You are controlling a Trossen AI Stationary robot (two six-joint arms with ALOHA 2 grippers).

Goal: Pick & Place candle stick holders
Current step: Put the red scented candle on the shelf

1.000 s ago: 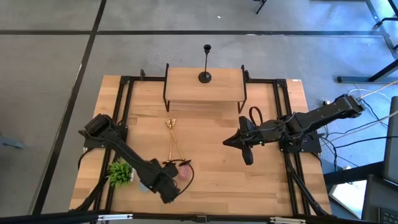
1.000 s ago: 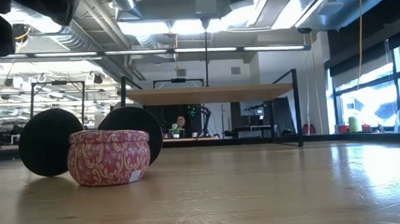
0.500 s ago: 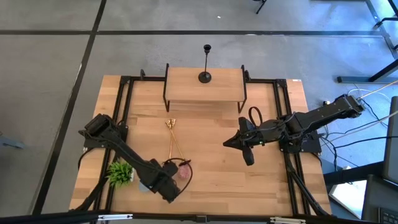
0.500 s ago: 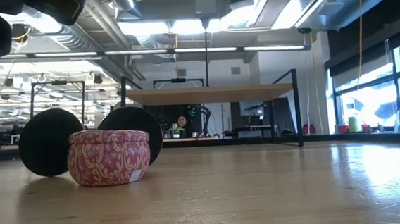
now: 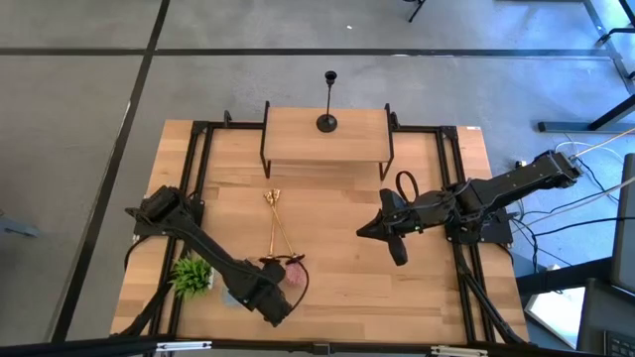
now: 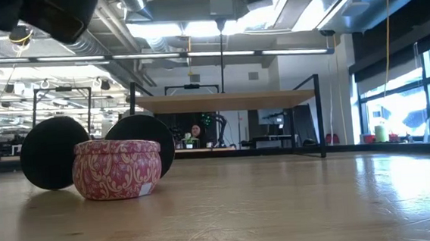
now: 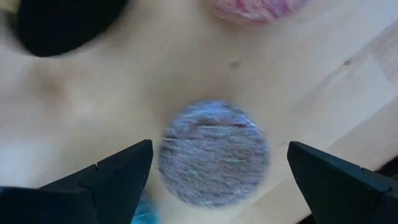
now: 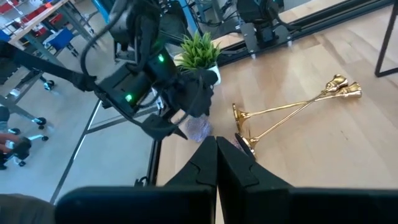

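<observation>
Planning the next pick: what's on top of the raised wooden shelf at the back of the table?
Only the black candlestick stands upright on the shelf. Both gold candlesticks lie on the table in front. The space under the shelf is hidden from above.

The wooden table (image 5: 427, 283) carries two gold candlesticks (image 5: 278, 233), a plant (image 5: 192, 275), seemingly two tins (image 6: 117, 167).

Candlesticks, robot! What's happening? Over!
Left gripper open, low over round tin. Right gripper shut, waiting mid-table. Two gold candlesticks lying down; black candlestick upright on shelf. Pink tin beside bases.
</observation>
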